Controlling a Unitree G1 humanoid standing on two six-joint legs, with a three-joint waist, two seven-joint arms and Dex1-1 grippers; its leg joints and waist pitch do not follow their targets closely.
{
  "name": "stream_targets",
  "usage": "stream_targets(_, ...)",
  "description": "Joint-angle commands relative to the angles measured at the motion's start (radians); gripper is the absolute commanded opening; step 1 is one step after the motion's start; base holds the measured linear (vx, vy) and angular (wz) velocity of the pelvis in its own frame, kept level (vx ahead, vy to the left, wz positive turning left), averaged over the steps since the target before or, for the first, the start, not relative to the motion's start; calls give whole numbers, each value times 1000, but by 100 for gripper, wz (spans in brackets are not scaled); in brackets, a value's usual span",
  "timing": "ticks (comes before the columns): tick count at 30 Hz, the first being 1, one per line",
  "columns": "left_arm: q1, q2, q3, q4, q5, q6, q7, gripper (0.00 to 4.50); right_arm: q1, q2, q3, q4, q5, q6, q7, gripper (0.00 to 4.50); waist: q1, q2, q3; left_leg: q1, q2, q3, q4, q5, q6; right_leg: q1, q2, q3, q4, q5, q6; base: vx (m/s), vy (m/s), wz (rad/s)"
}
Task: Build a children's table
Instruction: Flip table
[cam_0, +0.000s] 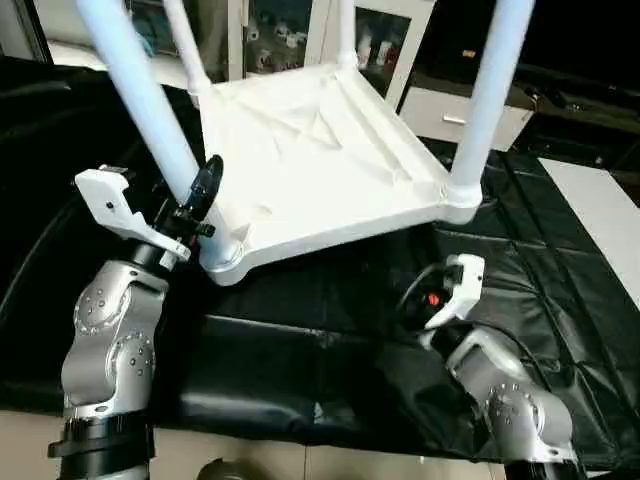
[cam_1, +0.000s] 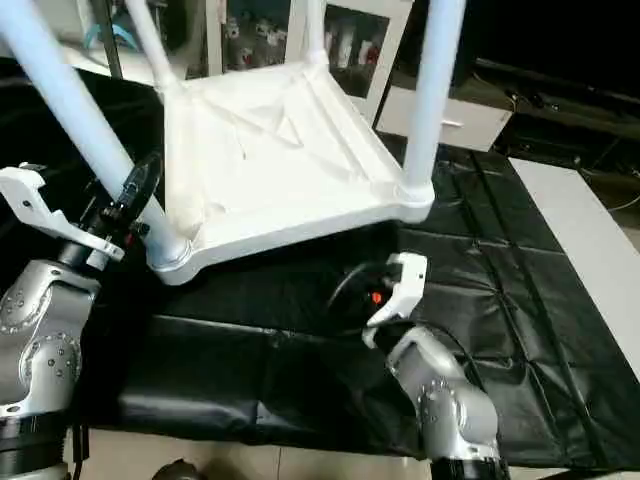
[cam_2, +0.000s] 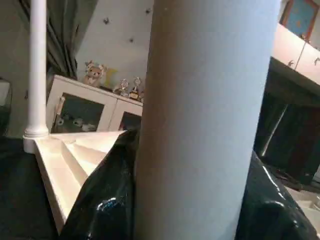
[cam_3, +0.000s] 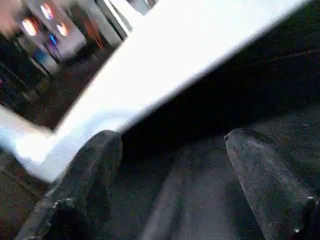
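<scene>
A long white tapered tube leg (cam_0: 150, 105) is pinched by the left gripper (cam_0: 200, 195); the right gripper (cam_3: 172, 185) is held spread in front of the large white ribbed plastic square top (cam_0: 320, 160).

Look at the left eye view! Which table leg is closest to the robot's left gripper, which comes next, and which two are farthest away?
1. The near-left leg, with the left gripper clamped on it just above its socket.
2. The near-right leg, across the table top on the robot's right.
3. The far-left leg and the far-right leg, at the back corners; the far-right one is farthest.
</scene>
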Motion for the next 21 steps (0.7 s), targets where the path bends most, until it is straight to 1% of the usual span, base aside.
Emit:
stream_targets(1,-9,-49,-29,-36,-108,13,-19,192,-34,2,-60,28,90,35,6,418,-9,21,-58,21,15,9,-84,-268,-63,32,-43,25,-56,-178,-99,0,0,0)
stream_targets(2,-9,-49,-29,-36,-108,13,-19,192,-34,2,-60,28,90,35,6,418,-10,22,-56,19,15,8,-85,-281,-65,32,-43,25,-56,-197,-95,0,0,0)
stream_targets(3,-9,-49,-29,-36,-108,13,-19,192,-34,2,-60,28,90,35,6,428,-8,23,-57,20,15,9,-85,-282,-67,32,-44,25,-58,-203,-91,0,0,0)
stream_targets(4,-8,-51,-29,-37,-107,14,-17,192,-51,7,-71,45,104,45,13,436,-7,20,-58,19,15,9,-84,-274,-68,32,-45,26,-57,-198,-91,0,0,0)
stream_targets(5,-7,-52,-27,-40,-110,16,-17,192,-66,13,-84,62,116,53,14,445,-7,21,-57,16,15,8,-85,-270,-70,34,-45,26,-57,-199,-90,0,0,0)
stream_targets(6,-5,-53,-25,-44,-114,18,-16,192,-95,27,-108,98,130,59,1,445,-11,17,-59,14,14,8,-85,-265,-74,35,-46,25,-53,-201,-93,0,0,0)
stream_targets(7,-4,-53,-23,-47,-117,20,-18,192,-107,34,-120,114,139,60,-7,445,-11,18,-58,13,13,8,-86,-270,-76,34,-46,25,-55,-212,-91,0,0,0)
stream_targets(8,-2,-54,-19,-54,-124,26,-22,192,-141,51,-151,160,163,58,-32,445,-12,17,-58,13,13,8,-85,-272,-77,32,-48,26,-55,-224,-91,0,0,0)
stream_targets(9,0,-54,-16,-58,-125,30,-25,192,-160,58,-167,187,174,54,-54,445,-15,17,-58,11,12,7,-87,-277,-78,34,-48,25,-55,-234,-91,0,0,0)
stream_targets(10,3,-56,-14,-63,-129,34,-31,192,-176,62,-179,212,184,47,-69,445,-15,18,-60,18,12,10,-83,-280,-80,28,-48,25,-57,-242,-91,0,0,0)
stream_targets(11,5,-57,-13,-66,-133,38,-34,192,-186,64,-187,228,191,38,-77,448,-16,18,-59,16,13,10,-83,-265,-80,29,-46,25,-55,-226,-92,0,0,0)
stream_targets(12,7,-59,-13,-70,-134,40,-36,192,-203,69,-199,256,194,23,-96,448,-15,18,-60,17,13,11,-82,-259,-81,29,-46,25,-53,-214,-93,0,0,0)
stream_targets(14,13,-61,-14,-79,-144,48,-44,192,-235,81,-226,304,203,0,-116,450,-15,19,-61,15,12,12,-81,-236,-84,29,-44,24,-49,-179,-99,0,0,0)
stream_targets(17,19,-63,-14,-84,-148,53,-46,192,-259,89,-236,338,190,-18,-117,450,-13,19,-63,16,11,15,-79,-209,-79,32,-41,23,-45,-134,-101,0,0,0)
stream_targets(18,20,-63,-13,-85,-148,54,-46,192,-269,92,-241,352,184,-26,-120,450,-14,18,-63,13,11,14,-80,-204,-79,34,-41,23,-44,-134,-98,0,0,0)
stream_targets(19,21,-64,-13,-86,-148,55,-47,192,-281,95,-248,370,178,-39,-130,450,-13,17,-64,15,10,15,-79,-197,-78,34,-41,23,-45,-132,-95,0,0,0)
stream_targets(20,22,-65,-13,-87,-147,56,-47,192,-294,99,-260,389,182,-50,-138,450,-13,16,-64,15,10,16,-79,-195,-78,34,-41,23,-45,-134,-93,0,0,0)
stream_targets(21,23,-66,-12,-88,-146,57,-48,192,-302,100,-268,401,185,-56,-144,450,-15,16,-63,13,10,15,-80,-203,-79,34,-42,24,-44,-147,-92,0,0,0)
